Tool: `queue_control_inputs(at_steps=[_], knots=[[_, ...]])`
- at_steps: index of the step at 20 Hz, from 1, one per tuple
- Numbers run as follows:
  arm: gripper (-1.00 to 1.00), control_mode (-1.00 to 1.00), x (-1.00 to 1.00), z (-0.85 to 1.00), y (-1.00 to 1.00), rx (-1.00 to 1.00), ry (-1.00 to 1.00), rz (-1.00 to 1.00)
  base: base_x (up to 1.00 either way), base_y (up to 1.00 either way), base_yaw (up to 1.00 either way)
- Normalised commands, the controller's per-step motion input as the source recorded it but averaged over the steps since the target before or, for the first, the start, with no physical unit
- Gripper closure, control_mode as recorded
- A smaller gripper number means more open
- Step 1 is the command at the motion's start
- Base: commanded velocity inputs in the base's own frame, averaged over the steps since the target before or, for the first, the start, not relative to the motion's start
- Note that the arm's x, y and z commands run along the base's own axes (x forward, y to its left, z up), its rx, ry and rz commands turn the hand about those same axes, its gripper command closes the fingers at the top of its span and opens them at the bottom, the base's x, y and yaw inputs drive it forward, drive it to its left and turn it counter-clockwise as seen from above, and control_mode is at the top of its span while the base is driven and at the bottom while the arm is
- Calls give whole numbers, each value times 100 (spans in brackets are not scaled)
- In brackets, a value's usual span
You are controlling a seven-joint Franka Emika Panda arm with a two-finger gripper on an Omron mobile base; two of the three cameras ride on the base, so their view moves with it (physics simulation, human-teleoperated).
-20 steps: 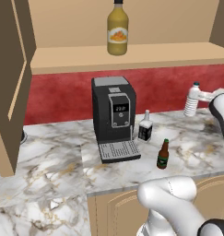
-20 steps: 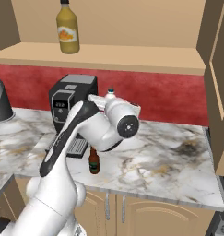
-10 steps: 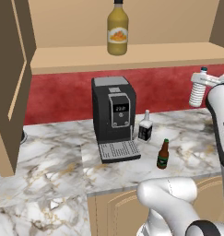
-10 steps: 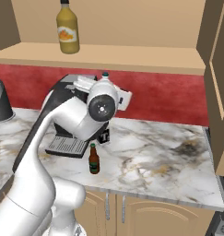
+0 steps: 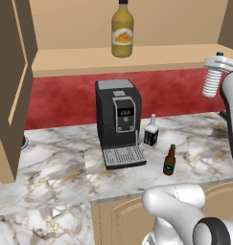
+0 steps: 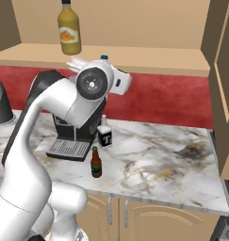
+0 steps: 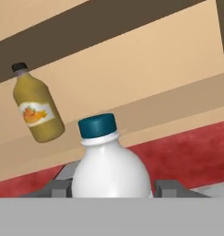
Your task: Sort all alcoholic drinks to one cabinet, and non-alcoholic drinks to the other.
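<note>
Gripper [image 7: 111, 186] clenched on water bottle [image 5: 212, 81], held up just below shelf [image 5: 137, 57] edge, juice bottle [image 5: 122, 29] standing on it.

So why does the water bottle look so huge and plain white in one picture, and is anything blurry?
In the hand view the water bottle sits right against the camera, so it looms large and looks plain white. In the left base view it looks small and ribbed. Both base views are evenly lit, without glare, and the beer bottle and coffee machine look sharp.
</note>
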Motion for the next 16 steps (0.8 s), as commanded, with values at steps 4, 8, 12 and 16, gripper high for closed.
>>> queue_control_inputs(at_steps=[4,8,12,16], knots=[[100,-100,18,29,19,0,-5,0,0,0,0],[100,-100,21,29,20,0,-13,0,0,0,0],[100,-100,14,35,16,0,-13,0,0,0,0],[100,-100,23,23,20,0,-10,0,0,0,0]])
